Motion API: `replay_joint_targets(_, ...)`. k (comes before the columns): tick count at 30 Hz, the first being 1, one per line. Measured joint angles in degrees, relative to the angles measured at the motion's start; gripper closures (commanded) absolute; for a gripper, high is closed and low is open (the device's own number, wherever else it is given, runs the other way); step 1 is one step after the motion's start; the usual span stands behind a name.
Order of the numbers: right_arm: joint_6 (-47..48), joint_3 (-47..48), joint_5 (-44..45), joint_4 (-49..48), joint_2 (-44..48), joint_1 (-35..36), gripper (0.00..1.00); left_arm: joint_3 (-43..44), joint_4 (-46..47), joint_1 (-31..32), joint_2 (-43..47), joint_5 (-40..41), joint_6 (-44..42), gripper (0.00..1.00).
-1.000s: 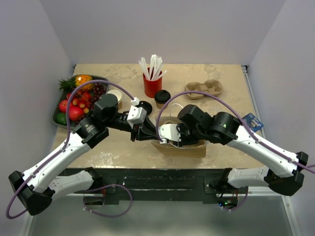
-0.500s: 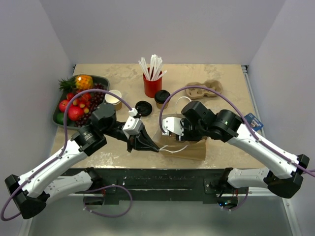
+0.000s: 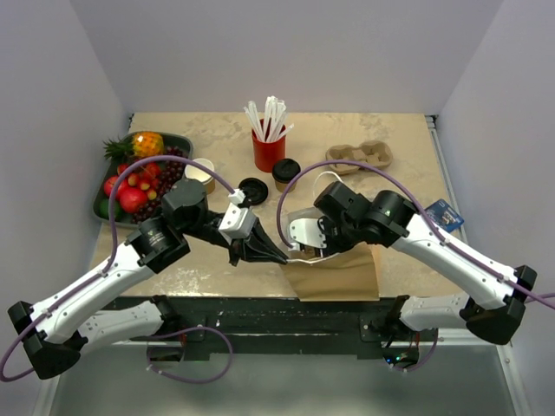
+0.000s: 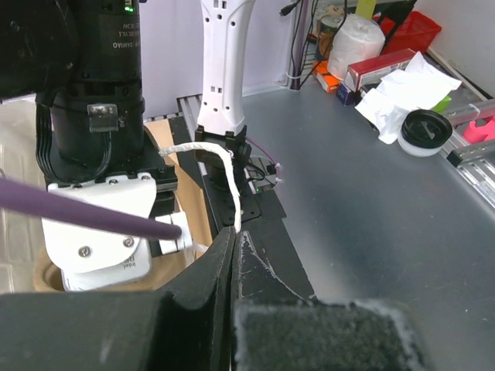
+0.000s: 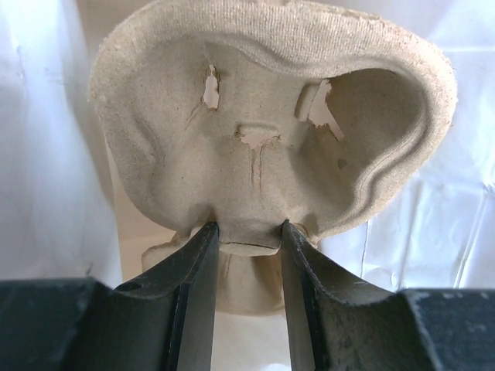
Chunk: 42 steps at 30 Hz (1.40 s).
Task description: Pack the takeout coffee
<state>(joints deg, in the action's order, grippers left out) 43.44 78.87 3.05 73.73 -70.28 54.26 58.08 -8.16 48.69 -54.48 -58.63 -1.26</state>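
The takeout coffee (image 3: 285, 173), a tan cup with a black lid, stands on the table in front of the red straw cup (image 3: 269, 149). Neither gripper touches it. My left gripper (image 3: 279, 257) is shut on the white cord handle (image 4: 220, 166) of the brown paper bag (image 3: 340, 276) at the table's front edge. In the left wrist view its jaws (image 4: 234, 232) are pressed together on the cord. My right gripper (image 3: 319, 250) reaches into the bag's mouth. In the right wrist view it (image 5: 250, 232) is shut on the middle tab of a pulp cup carrier (image 5: 263, 116), with the bag's white lining around it.
A second pulp carrier (image 3: 360, 156) lies at the back right. A loose black lid (image 3: 253, 189) and a lidless tan cup (image 3: 201, 173) sit left of the coffee. A fruit tray (image 3: 102, 204) is at the far left. A blue card (image 3: 442, 214) lies at the right edge.
The bag has slid toward the front edge and now stands wider open. My left gripper moved toward the front, pulling the handle. My right gripper went deeper into the bag with the carrier.
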Motion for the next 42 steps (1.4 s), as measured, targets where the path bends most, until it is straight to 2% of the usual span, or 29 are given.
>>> replay_joint_targets(3, -0.1, 0.4, 0.0, 0.6, -1.1, 0.0, 1.00, 0.0, -0.6, 0.1, 0.0, 0.5, -1.3, 0.66)
replay_joint_targets(7, -0.4, 0.7, 0.5, 1.7, -1.2, 0.0, 1.00, 2.7, -5.3, 0.1, -0.1, 1.8, -4.5, 0.59)
replay_joint_targets(8, -0.6, 0.7, 0.4, 1.8, -1.2, -0.1, 1.00, 4.8, -7.8, 0.1, -0.1, 2.8, -6.1, 0.59)
replay_joint_targets(11, -1.3, 0.7, 0.4, 1.9, -1.1, -0.2, 1.00, 12.7, -13.2, -0.5, 0.0, 8.2, -10.1, 0.49)
replay_joint_targets(13, -1.3, 0.7, 0.4, 2.0, -0.9, -0.3, 1.00, 16.1, -13.6, -1.1, 1.7, 12.9, -12.5, 0.50)
replay_joint_targets(18, -0.3, 0.7, 0.5, 2.6, 0.3, -0.3, 1.00, 15.8, -11.1, -1.9, 6.0, 24.0, -11.9, 0.51)
replay_joint_targets(21, 1.2, 0.7, 0.5, 2.8, 1.3, -0.3, 1.00, 14.1, -8.6, -4.2, 3.8, 27.9, -9.8, 0.50)
replay_joint_targets(23, 2.5, 0.7, 0.6, 3.0, 1.7, -0.3, 1.00, 14.1, -8.0, -5.6, -1.1, 28.4, -8.4, 0.50)
replay_joint_targets(27, 4.5, 0.7, 1.0, 3.0, 1.8, -0.3, 1.00, 16.6, -7.8, -6.9, -13.0, 26.2, -5.8, 0.50)
replay_joint_targets(30, 5.6, 0.7, 1.1, 3.0, 1.8, -0.3, 1.00, 16.6, -8.5, -7.6, -18.2, 23.6, -4.0, 0.50)
replay_joint_targets(42, 6.9, -2.6, 1.9, 3.0, 3.3, -0.3, 1.00, 16.7, -4.9, -7.8, -20.5, 10.3, 1.1, 0.49)
